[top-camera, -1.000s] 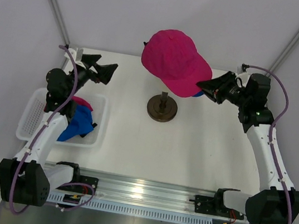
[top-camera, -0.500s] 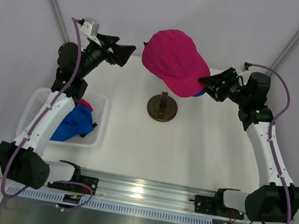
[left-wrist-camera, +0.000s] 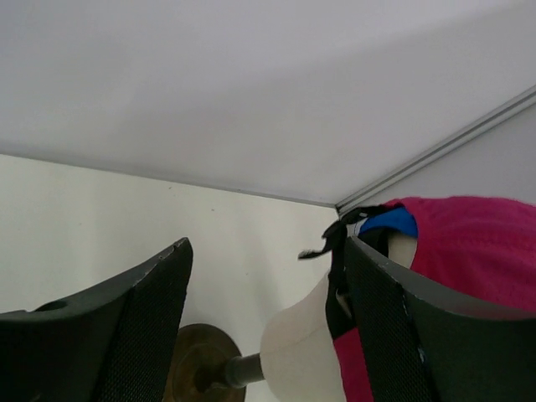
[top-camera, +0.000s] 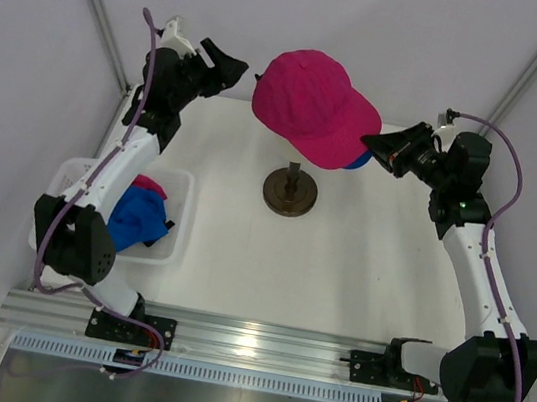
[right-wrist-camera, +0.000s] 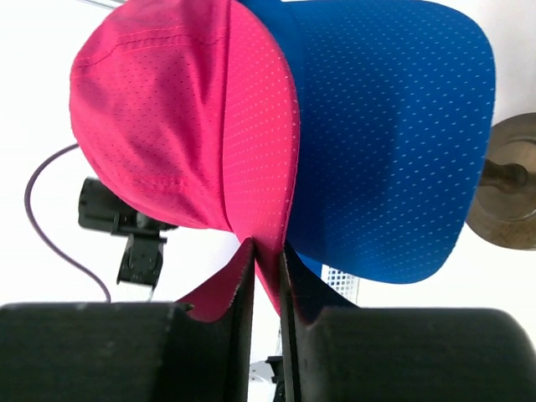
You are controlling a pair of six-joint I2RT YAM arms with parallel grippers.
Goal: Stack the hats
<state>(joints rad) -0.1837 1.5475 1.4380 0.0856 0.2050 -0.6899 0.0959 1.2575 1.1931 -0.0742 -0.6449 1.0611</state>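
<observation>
A magenta pink cap sits on top of a blue cap on the mannequin head; only the blue brim edge shows from above. My right gripper is shut on the pink cap's brim, with the blue brim beside it. My left gripper is open and raised at the back of the caps, the cream head and a black strap between its fingers. More blue and pink caps lie in the basket.
The white plastic basket stands at the left. The dark round stand holds the mannequin head at the table's middle back. Grey walls close in behind and at both sides.
My left arm has moved toward the back wall and swung right to the back of the pink cap. My right gripper has stayed at the brim.
</observation>
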